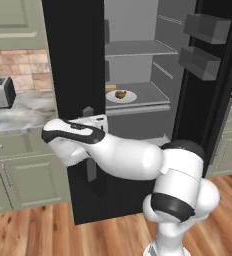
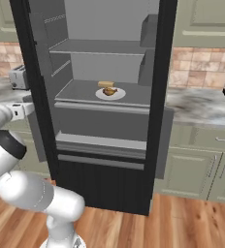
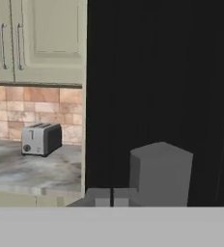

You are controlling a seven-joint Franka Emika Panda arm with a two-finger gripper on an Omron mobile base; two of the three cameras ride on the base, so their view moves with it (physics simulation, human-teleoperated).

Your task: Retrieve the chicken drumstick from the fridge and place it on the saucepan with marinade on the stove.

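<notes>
While the fridge (image 2: 155,72) stands open — no writing legible.

Fridge (image 1: 73,60) right door open, shelf with drumstick plate (image 1: 121,96) unobstructed.

Open black fridge (image 1: 73,75), golden-brown chicken drumstick (image 1: 120,94) on white plate (image 1: 129,98), middle shelf

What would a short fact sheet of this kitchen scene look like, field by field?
fridge: tall black double-door fridge, right door open, pale grey shelves
plate: round white plate on the middle shelf
chicken drumstick: small golden-brown lumpy piece on that plate
other food: paler tan block behind it
gripper: two-finger gripper shut, near the grey handle of the open left door
toaster: silver toaster on the marble counter
</notes>
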